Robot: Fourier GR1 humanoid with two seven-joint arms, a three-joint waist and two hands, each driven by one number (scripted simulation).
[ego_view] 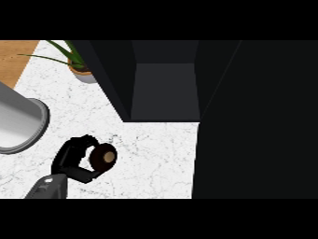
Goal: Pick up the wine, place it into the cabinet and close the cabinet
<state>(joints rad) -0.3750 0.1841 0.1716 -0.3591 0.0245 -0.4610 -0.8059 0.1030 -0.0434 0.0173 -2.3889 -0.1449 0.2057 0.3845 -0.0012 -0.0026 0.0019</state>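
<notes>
The wine bottle (pixel 103 158) shows from above as a dark round shape with a brownish top, over the white marble counter (pixel 154 163) at the lower left. My left hand (pixel 74 158) is curled round it from the left, with its grey forearm coming in from the lower edge. The dark cabinet (pixel 165 88) stands behind and to the right of the bottle, its grey inside open to view. A large black panel (pixel 265 121), apparently the cabinet's open door, fills the right side. My right hand does not show.
A big grey cylinder (pixel 13 121) stands at the left, close to my left hand. A potted plant (pixel 80 65) sits at the back left beside the cabinet's wall. A wooden surface (pixel 3 56) lies at the far left corner.
</notes>
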